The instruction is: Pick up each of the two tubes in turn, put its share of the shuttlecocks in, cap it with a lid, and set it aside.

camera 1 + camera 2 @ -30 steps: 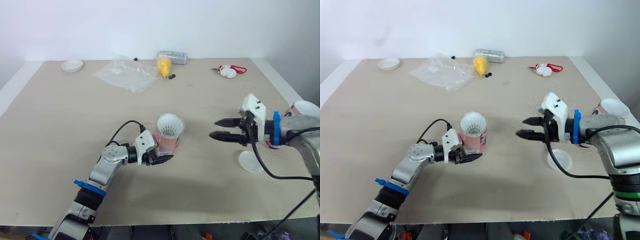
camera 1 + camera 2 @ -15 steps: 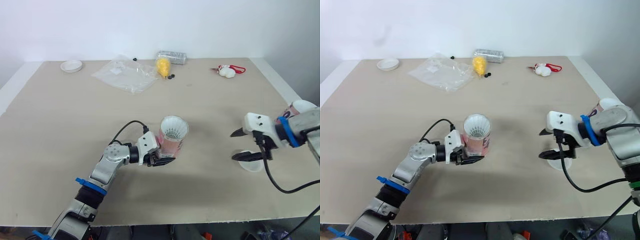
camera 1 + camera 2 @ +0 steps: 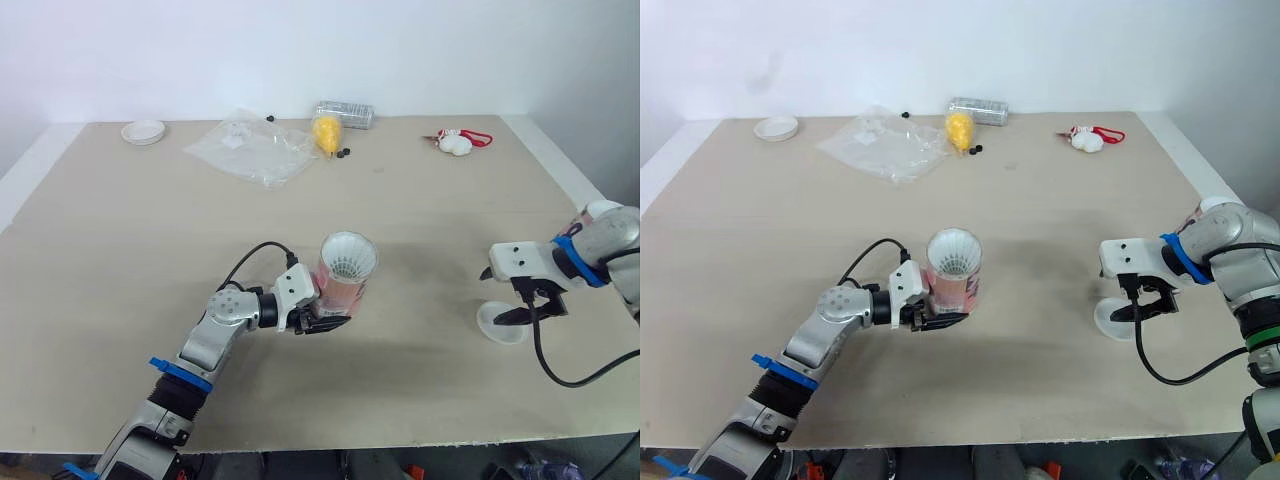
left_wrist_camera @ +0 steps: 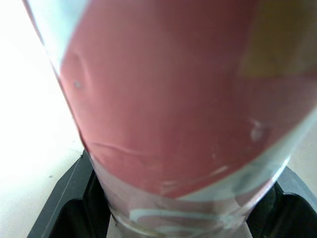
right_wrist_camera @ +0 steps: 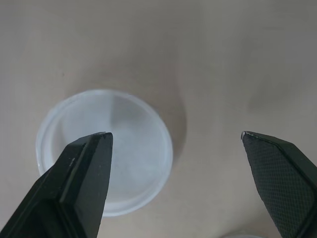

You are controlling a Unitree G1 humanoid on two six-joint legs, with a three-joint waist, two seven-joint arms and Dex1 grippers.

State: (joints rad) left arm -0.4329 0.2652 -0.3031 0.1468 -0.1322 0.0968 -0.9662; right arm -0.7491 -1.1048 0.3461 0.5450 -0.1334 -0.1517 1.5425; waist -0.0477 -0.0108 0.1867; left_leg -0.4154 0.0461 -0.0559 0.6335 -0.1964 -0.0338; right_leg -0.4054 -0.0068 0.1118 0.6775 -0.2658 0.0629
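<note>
A pink tube (image 3: 338, 288) stands upright on the table, a white shuttlecock (image 3: 348, 256) showing in its open mouth. My left gripper (image 3: 325, 318) is shut on the tube near its base; up close its black fingers (image 4: 64, 208) clamp either side of the pink wall (image 4: 173, 109). A clear round lid (image 3: 501, 323) lies flat on the table to the right. My right gripper (image 3: 494, 297) hangs open just above it, pointing down; the lid (image 5: 105, 151) sits under one finger, off centre in the gripper (image 5: 175, 134). A second pink tube (image 3: 598, 212) stands at the table's right edge, partly hidden by my right arm.
At the back lie a crumpled plastic bag (image 3: 250, 150), a yellow object (image 3: 327, 131), a clear cylinder on its side (image 3: 345, 113), a small white dish (image 3: 145, 131) and a white-and-red item (image 3: 457, 143). The table's right edge runs close to my right arm.
My right gripper has swung from level, pointing at the tube, to pointing down, and has moved right and down over the lid. The left gripper shifted the tube slightly right.
</note>
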